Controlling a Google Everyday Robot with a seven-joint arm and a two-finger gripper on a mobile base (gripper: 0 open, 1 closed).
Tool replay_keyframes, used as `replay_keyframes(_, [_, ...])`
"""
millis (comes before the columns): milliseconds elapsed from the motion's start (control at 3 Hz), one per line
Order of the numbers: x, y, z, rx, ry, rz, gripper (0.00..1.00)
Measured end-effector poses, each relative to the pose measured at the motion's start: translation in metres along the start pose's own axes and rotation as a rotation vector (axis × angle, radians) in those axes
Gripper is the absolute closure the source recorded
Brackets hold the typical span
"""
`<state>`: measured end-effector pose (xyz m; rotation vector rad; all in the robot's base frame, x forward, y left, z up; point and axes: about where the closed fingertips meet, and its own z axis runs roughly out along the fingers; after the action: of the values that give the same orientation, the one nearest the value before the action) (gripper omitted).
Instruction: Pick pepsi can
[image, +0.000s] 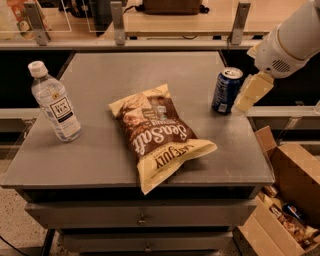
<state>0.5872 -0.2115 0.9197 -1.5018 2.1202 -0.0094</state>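
The pepsi can (226, 90) is dark blue with a silver top and stands upright near the right edge of the grey table (90, 150). My gripper (251, 94) hangs from the white arm at the upper right. It is just to the right of the can, close beside it at can height. One cream finger (254, 91) shows, angled down toward the can's base. The can stands on the table, not lifted.
A brown and cream chip bag (159, 133) lies at the table's middle. A clear water bottle (54, 102) with a white cap stands at the left. An open cardboard box (290, 200) sits on the floor at the right. A shelf rail runs behind the table.
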Motion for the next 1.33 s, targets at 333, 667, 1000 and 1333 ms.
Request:
replay_keyframes(333, [0.0,-0.007,0.017,-0.018,-0.059,0.027,0.0])
replay_keyframes(667, [0.006,-0.011,0.038,-0.062,-0.115,0.089,0.18])
replay_keyframes(1000, [0.001,-0.006,0.051,-0.101,-0.155,0.098,0.41])
replay_keyframes(1333, [-0.01,-0.001,0.058,-0.13,-0.191,0.09,0.65])
